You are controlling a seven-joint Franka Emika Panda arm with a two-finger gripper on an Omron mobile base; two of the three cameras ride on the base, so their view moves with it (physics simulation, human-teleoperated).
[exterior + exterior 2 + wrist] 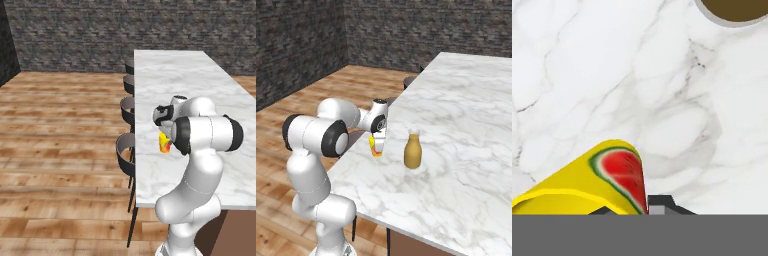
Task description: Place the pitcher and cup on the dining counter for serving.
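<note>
the robot's hand [377, 145] is clamped narrow on the yellow cup [376, 148], holding it upright at the near left edge of the marble dining desk [200, 80], low enough to be set down. the tan pitcher [413, 150] already stands just right of it, apparently so both sit together for serving. dark stools [126, 150] line the desk's left side.

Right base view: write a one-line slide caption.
Jaws shut on the cup, held beside the pitcher standing on the dining counter.
</note>
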